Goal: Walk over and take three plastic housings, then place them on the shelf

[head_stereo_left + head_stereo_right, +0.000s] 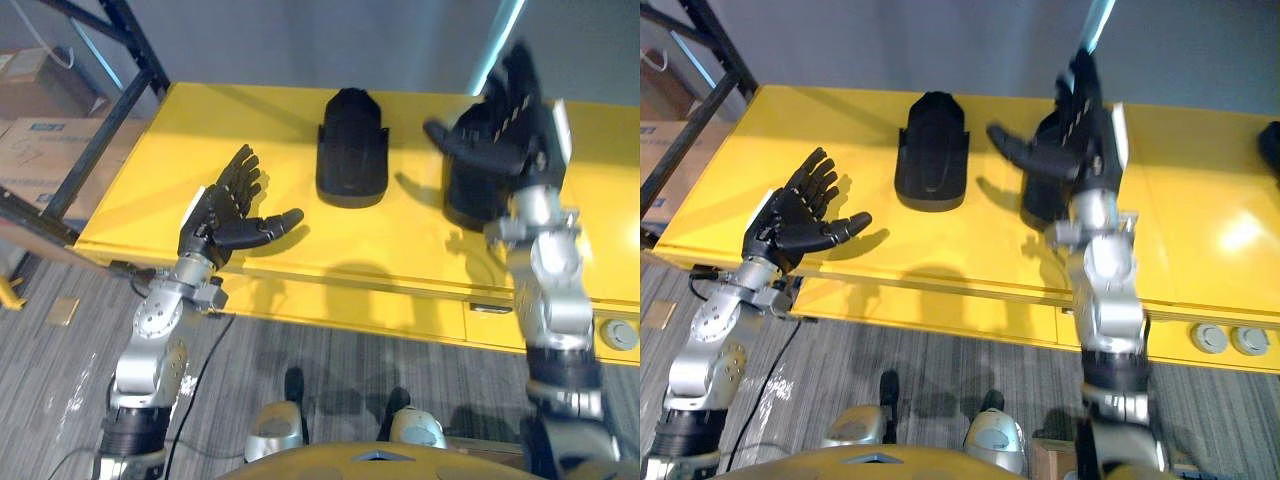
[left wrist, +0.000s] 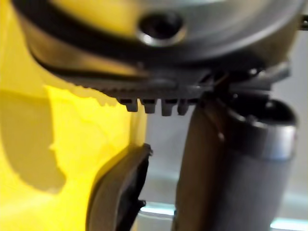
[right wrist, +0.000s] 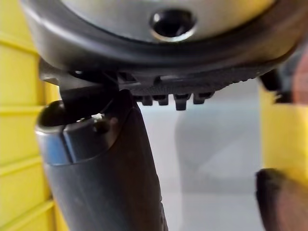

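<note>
On the yellow table [image 1: 250, 150] two black plastic housings lie well apart from each other, both toward the table's far side. One housing [image 1: 352, 150] sits near the table's middle, its narrower end pointing to the far edge and its hollow side up; nothing touches it. The second housing [image 1: 1043, 203] lies to the right of it and is partly hidden behind the right hand [image 1: 505, 120].

That hand is raised over the second housing with its fingers [image 1: 520, 75] straight and close together, pointing away from the table's near edge, and its thumb stuck out sideways toward the first housing. It has hold of nothing. Its palm does not touch the housing below.

The left hand [image 1: 225, 215] hovers over the table's near left corner, left of the first housing and apart from it. Its fingers are spread and only loosely bent, the thumb reaches out toward the table's middle, and it is empty.

At the table's far right edge a small dark shape [image 1: 1272, 148] shows, cut off by the view; what it is cannot be told.

Left of the table stands a dark rack [image 1: 110, 110], and behind its bars are stacked cardboard boxes [image 1: 35, 155]; what is in them cannot be seen. Grey carpet floor [image 1: 300, 360] lies before the table.
</note>
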You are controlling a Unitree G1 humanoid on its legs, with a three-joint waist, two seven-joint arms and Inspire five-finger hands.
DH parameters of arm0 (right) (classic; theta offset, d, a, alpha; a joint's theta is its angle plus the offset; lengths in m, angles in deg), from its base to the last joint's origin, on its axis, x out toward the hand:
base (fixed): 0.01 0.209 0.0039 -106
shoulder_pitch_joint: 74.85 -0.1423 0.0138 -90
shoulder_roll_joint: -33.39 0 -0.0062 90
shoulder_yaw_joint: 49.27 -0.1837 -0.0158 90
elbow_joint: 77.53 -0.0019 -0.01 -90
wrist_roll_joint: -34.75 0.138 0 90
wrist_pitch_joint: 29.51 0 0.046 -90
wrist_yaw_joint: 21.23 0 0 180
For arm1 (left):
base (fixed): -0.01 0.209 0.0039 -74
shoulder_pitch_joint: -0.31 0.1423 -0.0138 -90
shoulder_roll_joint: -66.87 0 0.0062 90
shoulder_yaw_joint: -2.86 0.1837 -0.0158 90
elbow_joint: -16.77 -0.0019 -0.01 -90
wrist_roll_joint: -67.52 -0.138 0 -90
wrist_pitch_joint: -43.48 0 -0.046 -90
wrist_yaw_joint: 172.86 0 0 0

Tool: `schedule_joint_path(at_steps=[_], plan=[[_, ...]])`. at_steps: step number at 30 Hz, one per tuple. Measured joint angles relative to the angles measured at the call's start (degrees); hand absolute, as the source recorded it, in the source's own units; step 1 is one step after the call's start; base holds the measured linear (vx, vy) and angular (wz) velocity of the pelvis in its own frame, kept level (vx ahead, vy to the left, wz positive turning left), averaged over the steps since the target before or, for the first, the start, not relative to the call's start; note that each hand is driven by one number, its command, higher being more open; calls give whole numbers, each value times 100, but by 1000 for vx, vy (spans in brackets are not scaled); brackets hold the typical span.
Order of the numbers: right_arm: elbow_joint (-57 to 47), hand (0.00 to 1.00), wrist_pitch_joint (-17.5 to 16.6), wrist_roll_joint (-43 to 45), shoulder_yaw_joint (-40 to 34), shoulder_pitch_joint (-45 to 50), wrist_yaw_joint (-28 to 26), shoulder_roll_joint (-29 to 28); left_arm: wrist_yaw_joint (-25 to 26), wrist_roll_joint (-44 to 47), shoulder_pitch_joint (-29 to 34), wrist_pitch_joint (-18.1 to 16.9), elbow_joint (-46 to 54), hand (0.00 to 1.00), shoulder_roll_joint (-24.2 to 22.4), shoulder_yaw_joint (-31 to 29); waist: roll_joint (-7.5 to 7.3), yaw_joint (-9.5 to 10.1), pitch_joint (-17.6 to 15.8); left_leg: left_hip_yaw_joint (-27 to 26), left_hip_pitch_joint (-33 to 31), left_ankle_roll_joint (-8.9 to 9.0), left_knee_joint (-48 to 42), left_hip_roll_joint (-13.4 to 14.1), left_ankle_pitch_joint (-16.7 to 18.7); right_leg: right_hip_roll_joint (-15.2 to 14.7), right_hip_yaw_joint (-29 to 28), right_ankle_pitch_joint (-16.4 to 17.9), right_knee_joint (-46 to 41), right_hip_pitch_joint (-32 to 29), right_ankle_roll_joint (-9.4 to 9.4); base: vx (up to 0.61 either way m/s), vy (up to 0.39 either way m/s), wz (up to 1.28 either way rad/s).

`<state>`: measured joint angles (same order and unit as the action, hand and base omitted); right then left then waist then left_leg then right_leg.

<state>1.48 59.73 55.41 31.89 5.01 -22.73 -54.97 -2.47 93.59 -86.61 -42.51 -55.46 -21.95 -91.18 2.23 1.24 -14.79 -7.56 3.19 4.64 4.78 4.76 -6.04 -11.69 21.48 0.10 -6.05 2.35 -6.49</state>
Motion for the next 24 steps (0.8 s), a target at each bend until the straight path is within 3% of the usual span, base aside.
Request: schedule_joint_path(at_steps=[4,12,19,24], plan=[[-459,100,-2,9,265,879,-420,-380,80,-152,154,-166,166,100,-384,249,-12,-160,91,-258,96,-16,1,7,92,32,-228,-157,249,45,-33,39,2,-33],[-1016,100,-396,-16,1251,1454,-1092,-511,532,-157,472,-257,220,100,-602,451,-121,-156,442,-466,149,34,-1,85,193,161,-405,-257,522,88,-16,26,-19,-14],[-1015,100,-575,-234,1533,1646,-989,-568,678,-161,715,-255,220,100,-602,524,-154,-155,506,-496,215,39,1,86,232,163,-424,-260,561,169,-19,-4,-2,-2],[-997,100,-568,-242,1929,1864,-399,-652,768,-170,887,-256,275,100,-620,650,-127,-167,654,-514,178,52,2,88,270,182,-421,-273,688,180,-38,-6,-2,-1]])
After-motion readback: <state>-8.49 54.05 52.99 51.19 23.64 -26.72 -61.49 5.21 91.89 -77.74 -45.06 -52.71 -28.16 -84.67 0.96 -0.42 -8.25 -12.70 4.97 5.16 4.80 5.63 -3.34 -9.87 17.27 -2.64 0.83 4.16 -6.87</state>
